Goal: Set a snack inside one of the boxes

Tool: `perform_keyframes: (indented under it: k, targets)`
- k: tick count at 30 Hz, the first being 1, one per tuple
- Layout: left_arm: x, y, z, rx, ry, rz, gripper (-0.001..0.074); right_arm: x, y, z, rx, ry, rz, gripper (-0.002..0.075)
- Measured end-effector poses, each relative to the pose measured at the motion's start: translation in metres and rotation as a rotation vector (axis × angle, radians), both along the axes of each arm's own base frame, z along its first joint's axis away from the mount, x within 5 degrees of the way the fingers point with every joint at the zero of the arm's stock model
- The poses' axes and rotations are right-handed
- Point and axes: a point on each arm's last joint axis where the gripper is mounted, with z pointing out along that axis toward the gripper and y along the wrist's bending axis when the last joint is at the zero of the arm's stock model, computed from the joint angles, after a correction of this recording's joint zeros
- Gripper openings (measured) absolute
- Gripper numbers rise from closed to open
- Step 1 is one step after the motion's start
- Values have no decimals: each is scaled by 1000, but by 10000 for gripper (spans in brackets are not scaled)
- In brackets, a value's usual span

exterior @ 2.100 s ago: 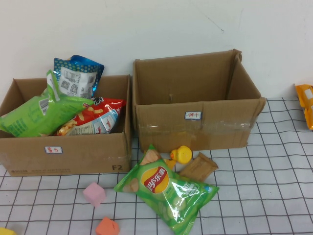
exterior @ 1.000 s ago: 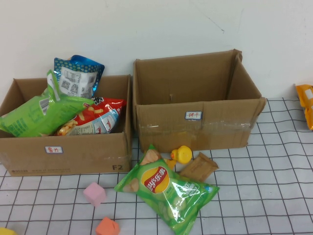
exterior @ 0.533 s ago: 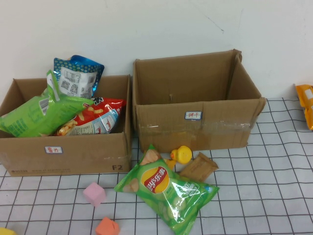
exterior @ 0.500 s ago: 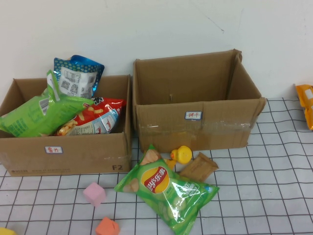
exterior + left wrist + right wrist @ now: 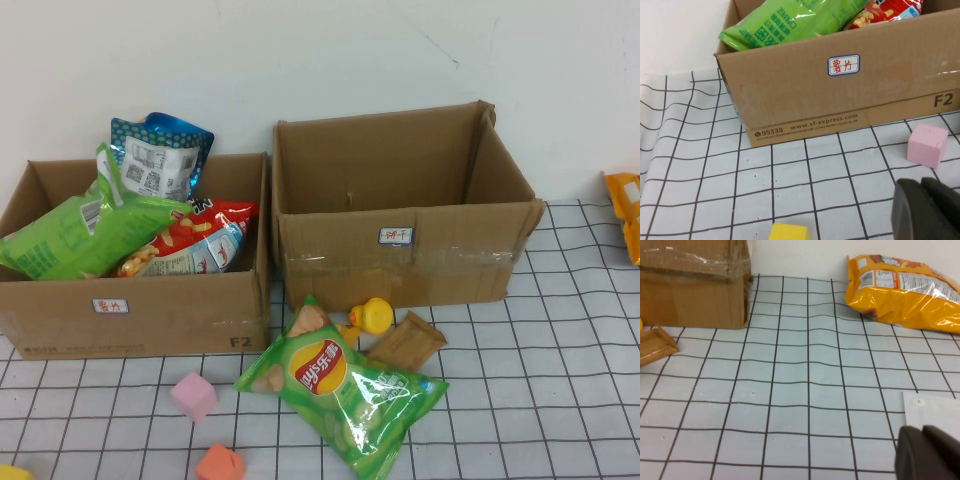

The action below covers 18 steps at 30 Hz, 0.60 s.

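A green chip bag (image 5: pixel 340 385) lies flat on the checked cloth in front of two open cardboard boxes. The left box (image 5: pixel 130 310) holds several snack bags; the right box (image 5: pixel 410 255) shows nothing inside. An orange snack bag (image 5: pixel 625 215) lies at the far right, also in the right wrist view (image 5: pixel 905 285). Neither gripper shows in the high view. My left gripper (image 5: pixel 920 187) is shut and empty, low over the cloth in front of the left box (image 5: pixel 840 105). My right gripper (image 5: pixel 922 432) is shut and empty, over the cloth to the right of the right box (image 5: pixel 695 295).
A yellow duck (image 5: pixel 375 315) and a brown packet (image 5: pixel 407 342) lie beside the green bag. A pink cube (image 5: pixel 193 396), an orange cube (image 5: pixel 220 464) and a yellow block (image 5: pixel 788 232) lie at the front left. A white sheet (image 5: pixel 935 410) lies by my right gripper.
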Motion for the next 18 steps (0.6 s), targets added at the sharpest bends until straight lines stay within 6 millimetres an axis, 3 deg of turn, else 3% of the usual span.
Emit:
perform_keyframes:
  k: [11,18]
  targets:
    - [0,6,0,0,0,111,-1,0,0,0,0,0,0,-1]
    - [0,4,0,-2,0,76,-1,0,0,0,0,0,0,-1]
